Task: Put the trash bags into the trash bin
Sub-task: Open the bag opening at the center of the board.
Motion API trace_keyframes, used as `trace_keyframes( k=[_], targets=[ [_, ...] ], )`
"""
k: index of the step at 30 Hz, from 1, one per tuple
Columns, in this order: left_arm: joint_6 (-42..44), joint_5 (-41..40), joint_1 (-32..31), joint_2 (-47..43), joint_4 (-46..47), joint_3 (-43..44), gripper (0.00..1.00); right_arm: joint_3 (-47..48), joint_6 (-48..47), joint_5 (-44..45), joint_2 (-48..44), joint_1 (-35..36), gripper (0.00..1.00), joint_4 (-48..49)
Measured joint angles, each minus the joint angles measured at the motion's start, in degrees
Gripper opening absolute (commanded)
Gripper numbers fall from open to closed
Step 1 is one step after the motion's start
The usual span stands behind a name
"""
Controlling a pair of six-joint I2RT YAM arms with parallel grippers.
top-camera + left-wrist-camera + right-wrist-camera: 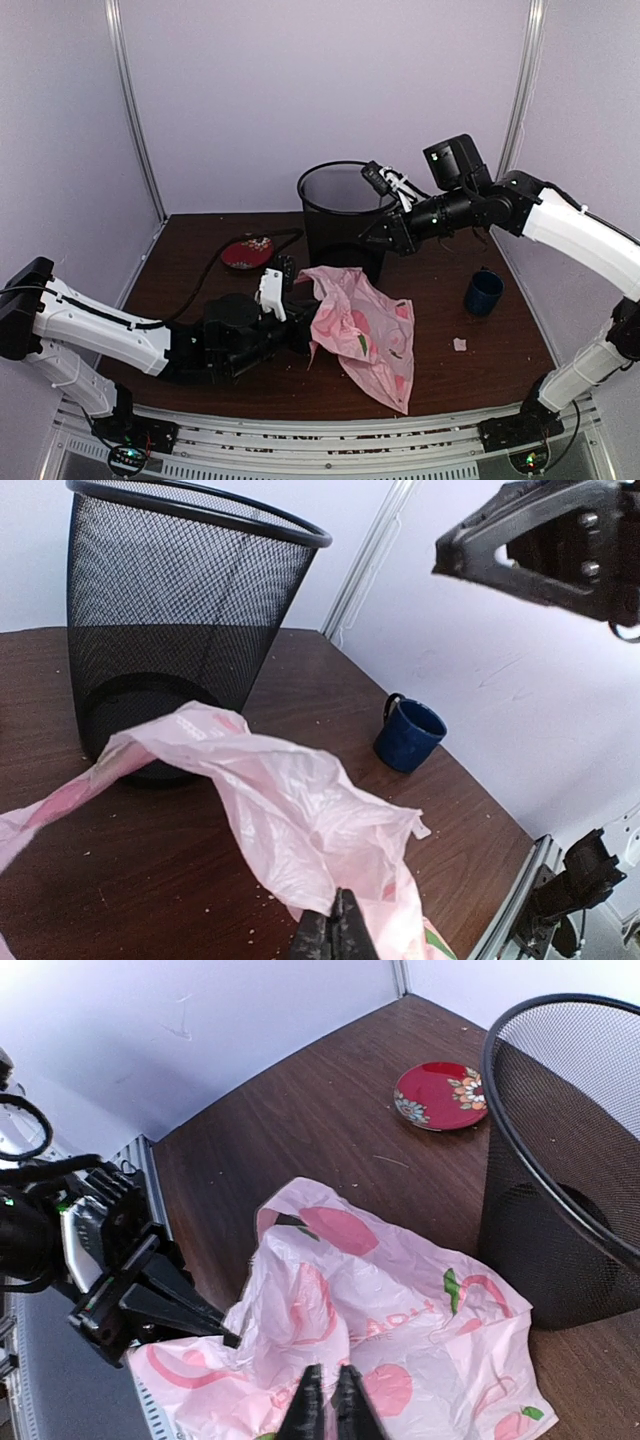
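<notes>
My left claw is clamped on an edge of the pink trash bag, which hangs over the table just in front of the black mesh trash bin, not in it. My right claw hovers by the bin's rim, pinched closed on nothing.

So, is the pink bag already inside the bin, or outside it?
Outside. The pink bag hangs from my left claw over the table in front of the upright bin.
</notes>
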Motion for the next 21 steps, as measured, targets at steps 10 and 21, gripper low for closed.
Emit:
trace_keyframes(
  k=[10,21],
  targets=[
    [2.6,-3.0,-2.8,3.1,-2.6,3.3,0.0,3.5,0.0,-6.3,8.0,1.9,0.55,-2.2],
    [3.1,-4.7,-2.9,3.1,-2.7,3.7,0.0,3.9,-1.6,-10.3,12.6,4.7,0.45,-7.8]
  ],
)
